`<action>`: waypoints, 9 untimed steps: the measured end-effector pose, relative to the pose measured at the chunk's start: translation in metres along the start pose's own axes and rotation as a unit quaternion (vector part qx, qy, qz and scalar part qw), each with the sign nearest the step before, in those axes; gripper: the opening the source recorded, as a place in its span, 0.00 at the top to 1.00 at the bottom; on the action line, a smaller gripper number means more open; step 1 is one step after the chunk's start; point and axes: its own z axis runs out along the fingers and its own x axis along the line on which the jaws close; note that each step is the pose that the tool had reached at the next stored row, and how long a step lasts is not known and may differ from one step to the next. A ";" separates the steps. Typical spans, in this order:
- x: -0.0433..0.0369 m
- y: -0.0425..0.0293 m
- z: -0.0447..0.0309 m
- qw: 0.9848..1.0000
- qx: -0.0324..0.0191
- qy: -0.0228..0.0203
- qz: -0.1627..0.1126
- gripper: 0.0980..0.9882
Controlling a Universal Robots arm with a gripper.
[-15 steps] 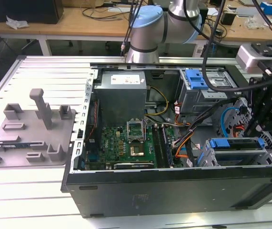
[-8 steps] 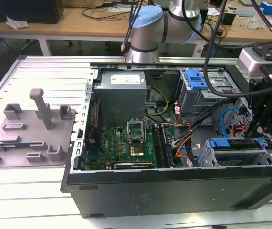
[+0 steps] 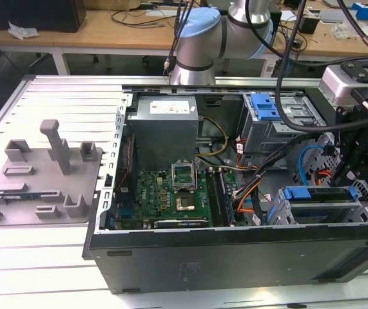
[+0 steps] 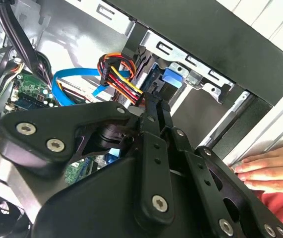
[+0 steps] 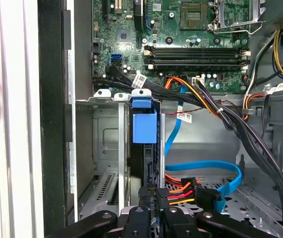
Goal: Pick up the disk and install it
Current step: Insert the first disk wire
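Though partly hidden, disk prob. caged.

I count one open computer case, one motherboard, one grey power supply box, one grey fixture plate (beside the case), and one person's hand.

No text can be read. The power supply box carries a pale label with print too fine to make out, and small white tags on the cables near the motherboard bear marks that stay unreadable.
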 end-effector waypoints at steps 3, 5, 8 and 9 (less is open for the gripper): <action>0.0000 0.0000 0.0001 1.000 0.000 0.000 0.002 0.92; 0.0000 0.0000 0.0002 1.000 0.000 0.000 0.005 0.92; 0.0000 0.0000 0.0004 1.000 0.000 0.000 0.006 0.92; 0.0000 0.0000 0.0006 1.000 0.000 0.000 0.006 0.92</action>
